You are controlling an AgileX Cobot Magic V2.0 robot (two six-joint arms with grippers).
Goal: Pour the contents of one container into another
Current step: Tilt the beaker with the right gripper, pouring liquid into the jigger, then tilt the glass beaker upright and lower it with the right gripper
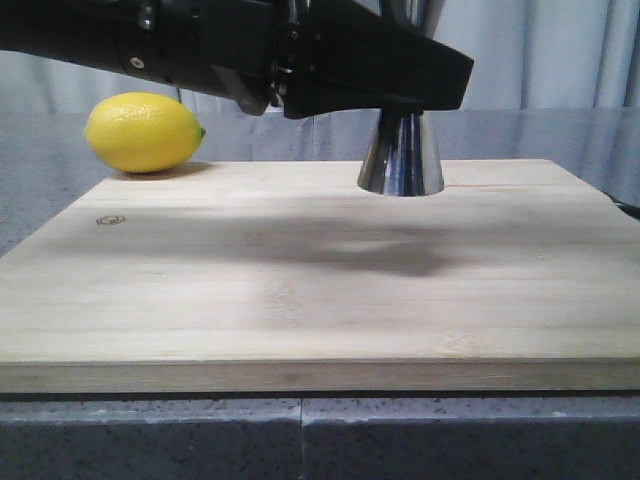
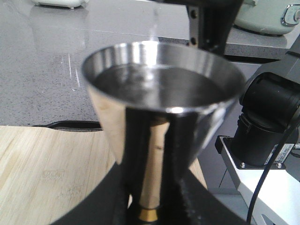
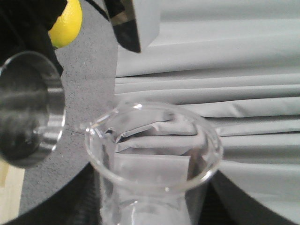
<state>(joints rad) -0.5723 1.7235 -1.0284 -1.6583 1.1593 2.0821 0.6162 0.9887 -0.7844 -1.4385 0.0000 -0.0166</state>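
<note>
The steel jigger (image 1: 401,158) is held above the wooden board (image 1: 300,300), towards the back right. My left gripper (image 1: 400,100) is shut on its narrow waist. In the left wrist view the black fingers (image 2: 180,154) flank the jigger's stem just above the brass band (image 2: 150,214), and the upper cup (image 2: 161,89) holds dark liquid. My right gripper (image 3: 150,206) is shut on the clear glass beaker (image 3: 152,154). The beaker is tilted, with its pouring lip (image 3: 91,127) next to the jigger's rim (image 3: 28,117). A thin faint streak (image 2: 153,23) hangs above the cup. The beaker is out of the front view.
A yellow lemon (image 1: 143,131) lies on the grey counter (image 1: 40,190) past the board's back left corner. A grey curtain (image 3: 225,70) hangs behind. The right arm's black body (image 2: 267,117) and white base (image 2: 253,187) stand beside the board. Pale appliances (image 2: 267,16) sit on the counter.
</note>
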